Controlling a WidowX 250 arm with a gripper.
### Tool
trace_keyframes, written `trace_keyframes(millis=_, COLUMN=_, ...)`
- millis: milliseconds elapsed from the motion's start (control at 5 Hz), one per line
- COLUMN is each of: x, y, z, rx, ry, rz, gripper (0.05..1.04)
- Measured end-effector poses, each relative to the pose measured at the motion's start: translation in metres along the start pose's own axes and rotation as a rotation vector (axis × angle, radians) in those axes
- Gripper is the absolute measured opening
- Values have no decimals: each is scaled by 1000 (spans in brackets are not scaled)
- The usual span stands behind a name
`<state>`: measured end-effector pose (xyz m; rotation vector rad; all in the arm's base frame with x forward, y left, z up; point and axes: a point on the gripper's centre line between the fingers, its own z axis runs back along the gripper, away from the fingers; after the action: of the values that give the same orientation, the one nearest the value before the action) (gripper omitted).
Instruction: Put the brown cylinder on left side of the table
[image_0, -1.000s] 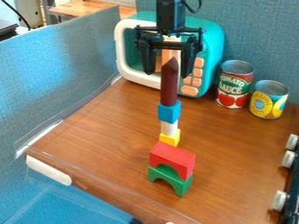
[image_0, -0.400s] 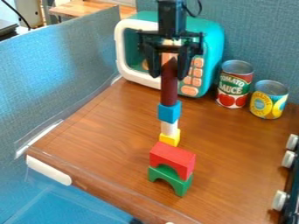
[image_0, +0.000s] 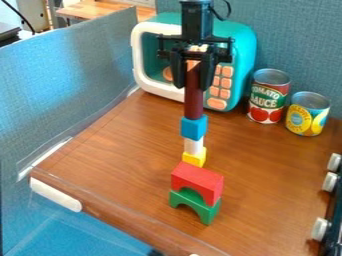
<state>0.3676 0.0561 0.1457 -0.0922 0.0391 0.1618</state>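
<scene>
My gripper (image_0: 194, 88) hangs over the back middle of the table, its two fingers closed against either side of the brown cylinder's upper part. The brown cylinder (image_0: 194, 104) stands upright, its top hidden between the fingers. Directly beneath it is a blue cube (image_0: 194, 128), with a white piece (image_0: 194, 146) and a yellow block (image_0: 194, 158) lower down in the same stack. The brown wooden table (image_0: 120, 145) extends to the left of this stack.
Just in front of the stack, a red arch (image_0: 198, 181) rests on a green arch (image_0: 195, 204). A teal toy microwave (image_0: 243, 55) is behind. Two cans (image_0: 268, 97) (image_0: 308, 114) stand back right; a knobbed black edge (image_0: 334, 220) lies at right.
The gripper has stayed around the top of the brown cylinder, and its fingers have drawn together onto it. The blocks have stayed in place.
</scene>
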Motion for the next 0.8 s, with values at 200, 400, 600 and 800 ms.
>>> trace_keyframes(millis=200, x=-1, y=0, z=0, rx=-17, ry=3, rz=-1, gripper=515)
trace_keyframes(millis=400, x=-3, y=8, z=1, rx=-35, ry=15, rz=27, gripper=515)
trace_keyframes(millis=600, x=-9, y=30, z=13, rx=-55, ry=14, rz=91, gripper=515)
trace_keyframes(millis=800, x=-12, y=56, z=23, rx=-70, ry=2, rz=148, gripper=515)
